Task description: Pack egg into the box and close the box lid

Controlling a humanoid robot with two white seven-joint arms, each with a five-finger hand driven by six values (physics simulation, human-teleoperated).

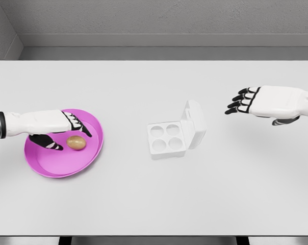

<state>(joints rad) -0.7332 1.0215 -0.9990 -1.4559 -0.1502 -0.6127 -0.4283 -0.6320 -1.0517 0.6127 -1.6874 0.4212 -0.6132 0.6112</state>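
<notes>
From the head view, the left hand (pixel 59 130) reaches in over the pink plate (pixel 44 166), its fingers spread and curved, holding nothing. The egg (pixel 76 143) lies on the plate just below the fingers (pixel 77 125) and beside the thumb (pixel 47 142); whether they touch it I cannot tell. To that hand's right, well apart across bare worktop (pixel 154 199), sits the white box (pixel 168 139), four round cups showing, its lid (pixel 195 124) standing up at the right edge. Further right, the right hand (pixel 256 102) hovers above the worktop, fingers loosely spread and pointing toward the box, empty. Broad open surface lies between each hand and the box, and the plate's left rim sits near the worktop's left edge.
</notes>
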